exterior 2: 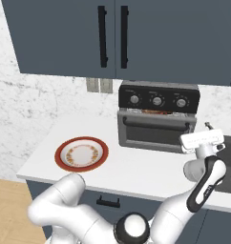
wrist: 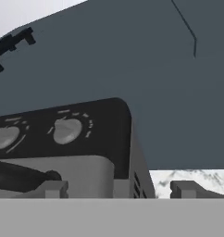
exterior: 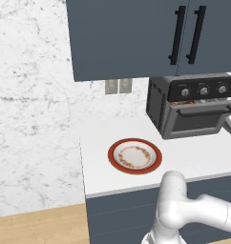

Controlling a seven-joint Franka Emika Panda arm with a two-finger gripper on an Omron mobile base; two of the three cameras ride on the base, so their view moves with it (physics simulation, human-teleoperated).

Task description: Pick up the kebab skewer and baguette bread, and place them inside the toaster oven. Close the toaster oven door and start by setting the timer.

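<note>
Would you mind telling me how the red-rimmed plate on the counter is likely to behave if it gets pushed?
The plate lies flat and low, so it would probably slide rather than tip. It looks rigid and glazed, likely slick on the smooth white counter. With its shallow rim, it probably offers the pincer little to grip.

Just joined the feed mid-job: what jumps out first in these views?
The black toaster oven at the back of the white counter stands out, its door nearly shut with something reddish visible in the gap under the knobs. The red-rimmed plate to its left lies bare. The end effector hovers open by the oven's right front corner.
</note>
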